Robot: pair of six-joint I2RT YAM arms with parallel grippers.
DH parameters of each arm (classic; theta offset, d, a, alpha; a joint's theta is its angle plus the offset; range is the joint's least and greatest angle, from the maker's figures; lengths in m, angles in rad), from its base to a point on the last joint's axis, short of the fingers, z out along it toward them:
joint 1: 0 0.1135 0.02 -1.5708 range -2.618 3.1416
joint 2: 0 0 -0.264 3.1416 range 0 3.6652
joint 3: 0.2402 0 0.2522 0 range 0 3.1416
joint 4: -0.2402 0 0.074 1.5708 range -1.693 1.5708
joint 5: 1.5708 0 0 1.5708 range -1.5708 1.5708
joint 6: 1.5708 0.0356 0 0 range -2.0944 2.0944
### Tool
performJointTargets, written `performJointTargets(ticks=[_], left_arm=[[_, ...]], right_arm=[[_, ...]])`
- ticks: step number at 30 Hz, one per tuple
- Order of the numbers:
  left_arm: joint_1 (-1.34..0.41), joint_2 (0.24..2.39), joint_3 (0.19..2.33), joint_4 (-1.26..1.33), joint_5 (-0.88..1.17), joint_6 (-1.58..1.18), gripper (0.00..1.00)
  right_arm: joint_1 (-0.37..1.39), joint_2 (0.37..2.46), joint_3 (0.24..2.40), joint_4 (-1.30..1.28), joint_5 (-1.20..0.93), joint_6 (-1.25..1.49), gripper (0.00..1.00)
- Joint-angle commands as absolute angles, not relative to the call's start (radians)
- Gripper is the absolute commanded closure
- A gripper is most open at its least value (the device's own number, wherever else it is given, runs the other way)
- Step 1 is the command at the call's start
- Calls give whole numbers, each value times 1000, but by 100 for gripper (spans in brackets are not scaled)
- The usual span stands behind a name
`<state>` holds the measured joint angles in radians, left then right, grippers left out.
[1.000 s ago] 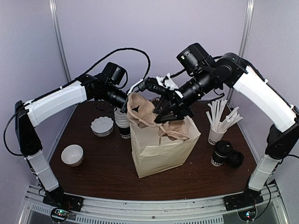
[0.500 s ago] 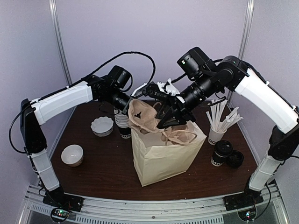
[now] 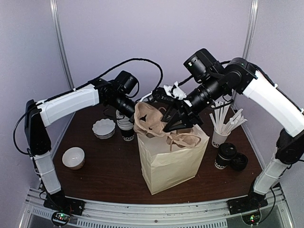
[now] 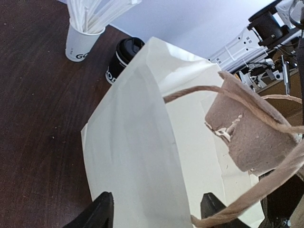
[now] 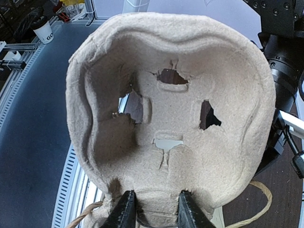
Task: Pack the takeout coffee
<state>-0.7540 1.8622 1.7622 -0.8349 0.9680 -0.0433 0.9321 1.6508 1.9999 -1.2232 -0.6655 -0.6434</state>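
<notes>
Pinching the narrow middle of the brown pulp cup tray [image 5: 175, 52] with the right claw [image 5: 156, 211], fingers closed tight on it. Holding that tray tilted on edge above the mouth of the paper bag [image 3: 168, 161]. Hovering the left claw [image 4: 156, 211] open at the bag's 10 o'clock, fingers apart with the bag's wall between them. Leaving the takeout coffee [image 3: 223, 156] upright and lidded on the table [image 3: 104, 171], at the bag's 3 o'clock and apart from it, just at 6 o'clock of the cup of white sticks [image 3: 219, 138].
</notes>
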Motion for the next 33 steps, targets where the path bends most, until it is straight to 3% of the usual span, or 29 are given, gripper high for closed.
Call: performJointTargets(ticks=[1,9,15,33], left_arm=[[-752,1759,1793,-799,807,-10,30],[-704,1562,1625,-645,679,-39,22],[-672,1470,1519,-591,647,-46,22],[-581,1279,1331,-550,624,-61,22]], right_arm=[[939,1632,2000,-1236,-613,-688,69],[936,1647,2032,-1259,-604,-718,69],[936,1657,2117,-1285,-662,-699,69],[930,1766,2148,-1455,-539,-859,68]])
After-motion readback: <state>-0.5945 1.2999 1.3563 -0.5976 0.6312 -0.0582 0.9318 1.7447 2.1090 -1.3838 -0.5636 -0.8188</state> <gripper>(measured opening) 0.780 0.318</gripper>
